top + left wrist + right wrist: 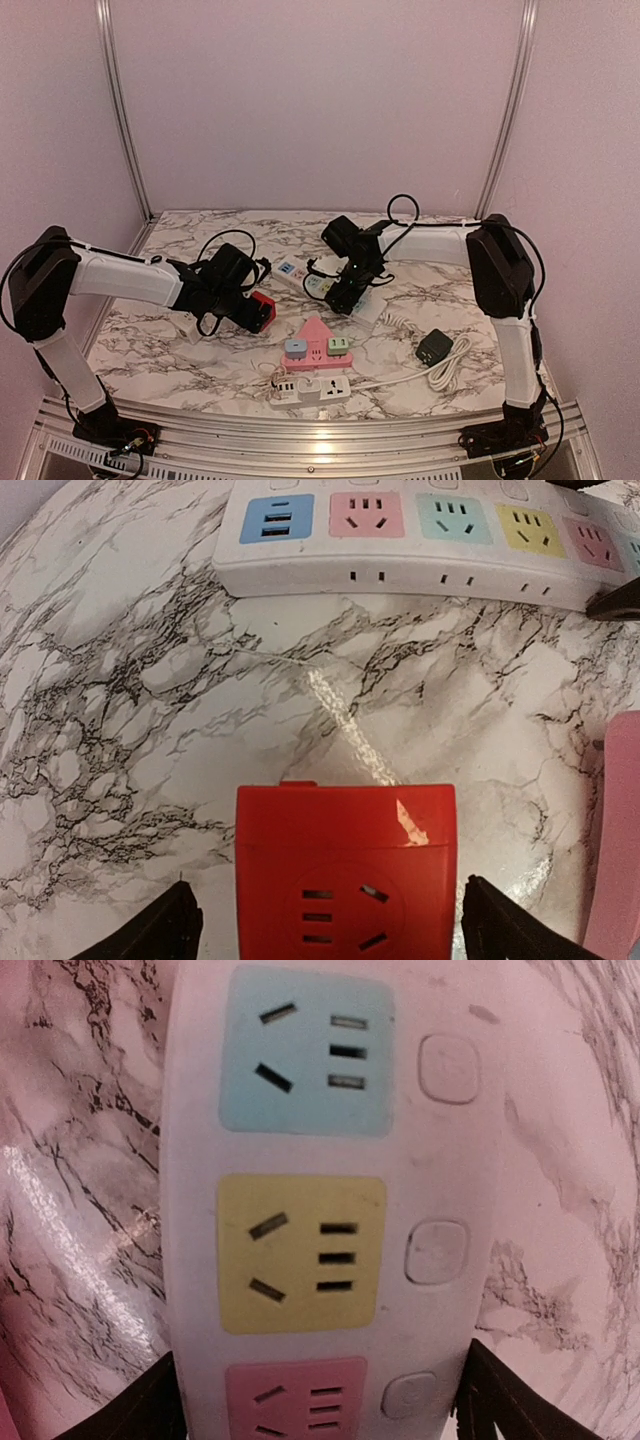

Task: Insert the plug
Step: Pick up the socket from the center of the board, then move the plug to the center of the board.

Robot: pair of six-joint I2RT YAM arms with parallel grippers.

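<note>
While the left gripper [330, 920] and right gripper [320, 1400] gape around the red cube and a white power strip, the black plug [435, 347] lies well apart.

Two white power strips [291, 270] [312, 390], one red cube [263, 312], one pink block [317, 334], one black plug [434, 347].

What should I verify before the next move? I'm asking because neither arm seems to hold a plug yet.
1. The left gripper open over the red socket cube: ok, gaps on both sides.
2. The right gripper straddling the white power strip: ok; whether it grips, cannot tell.
3. The blue socket and yellow socket on that strip unoccupied: ok.
4. Plug in a gripper: not ok; the black plug lies on the marble table, away from both grippers.
5. The cube's socket face up and unblocked: ok.
</note>
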